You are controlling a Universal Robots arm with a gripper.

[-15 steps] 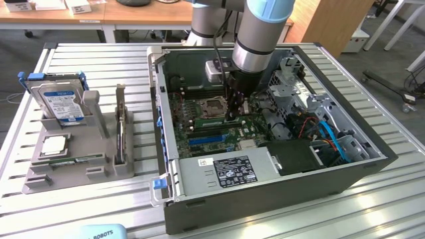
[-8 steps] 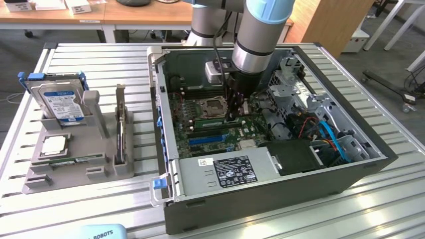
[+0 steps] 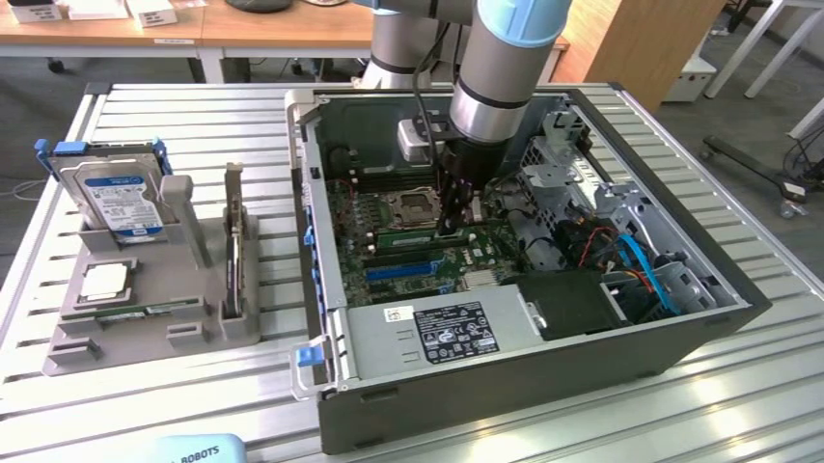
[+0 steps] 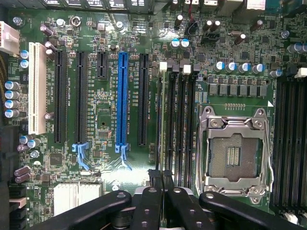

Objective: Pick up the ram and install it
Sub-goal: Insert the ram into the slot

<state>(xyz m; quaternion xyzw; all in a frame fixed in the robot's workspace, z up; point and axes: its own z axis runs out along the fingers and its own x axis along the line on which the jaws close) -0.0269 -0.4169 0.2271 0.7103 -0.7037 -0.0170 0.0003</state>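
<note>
— Biggest container on the worktop?
— Open computer case, lid off, filling the half toward the exterior view's right and ending near the front edge. Inside: motherboard, grey labelled power box, blue and red cables by the wall on the exterior view's right.
— And the arm?
— Reaching down into the case from the far edge. Gripper over the memory slots, fingers drawn close and clamped on the ram. Ram upright and edge-on, between the empty processor socket and the blue slot.
— Smaller container?
— Grey holder along the edge on the exterior view's left, toward the near corner. Holding a hard drive upright, a card on edge, a square chip lying flat, and a second green stick flat in the front groove.
— Room to move?
— Narrow bare strip between holder and case; wide bare slats behind the holder up to the far edge. Tight inside, with a metal cage close beside the arm.
</note>
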